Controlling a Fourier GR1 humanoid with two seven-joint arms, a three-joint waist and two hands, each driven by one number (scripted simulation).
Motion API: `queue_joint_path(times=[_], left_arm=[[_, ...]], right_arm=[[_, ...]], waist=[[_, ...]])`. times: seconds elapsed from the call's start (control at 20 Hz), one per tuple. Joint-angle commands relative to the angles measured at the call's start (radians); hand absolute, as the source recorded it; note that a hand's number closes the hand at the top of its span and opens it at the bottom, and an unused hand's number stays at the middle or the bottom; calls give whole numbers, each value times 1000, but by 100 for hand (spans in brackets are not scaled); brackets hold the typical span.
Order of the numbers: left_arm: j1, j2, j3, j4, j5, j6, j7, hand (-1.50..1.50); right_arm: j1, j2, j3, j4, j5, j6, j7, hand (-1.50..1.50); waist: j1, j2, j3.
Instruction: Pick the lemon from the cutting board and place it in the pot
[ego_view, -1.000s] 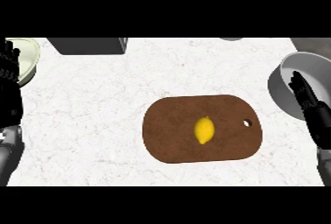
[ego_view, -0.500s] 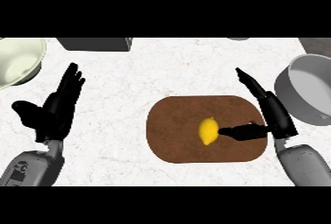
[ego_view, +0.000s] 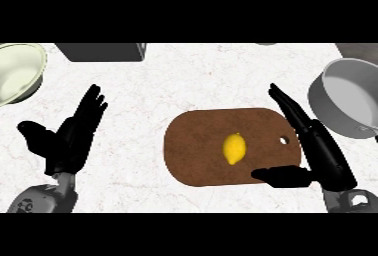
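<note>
Bare counter (ego_view: 199, 80) between cutting board (ego_view: 199, 155) and pot (ego_view: 351, 97) — right hand (ego_view: 317, 150) alongside.

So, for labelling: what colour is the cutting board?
Brown, seen in the head view: cutting board.

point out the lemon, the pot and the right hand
lemon (ego_view: 235, 148), head view, middle of the yellow fruit on the cutting board
pot (ego_view: 330, 111), head view, its grey left wall
right hand (ego_view: 319, 150), head view, the black palm, fingers straight
</note>
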Motion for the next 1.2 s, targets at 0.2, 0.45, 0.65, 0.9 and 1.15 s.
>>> queue_joint_path(times=[0.2,0.45,0.65,0.9,1.15], left_arm=[[14,1,-8,-50,-1,-3,57,0],[11,-5,-9,-56,1,-24,57,0],[8,-22,4,-45,-9,-20,41,0],[9,-36,-4,-52,-28,-21,68,0],[22,-11,59,-14,-4,-74,25,0]], right_arm=[[-80,-207,12,-286,17,322,447,-150],[-242,-195,16,-287,-112,515,739,-150],[-349,-128,33,-288,-219,599,980,-150],[-439,-33,53,-116,-195,585,1023,-150],[-359,-19,100,-145,-189,600,1055,-150]], waist=[[8,0,-1],[26,4,-1],[24,5,0],[29,8,1],[15,6,2]])
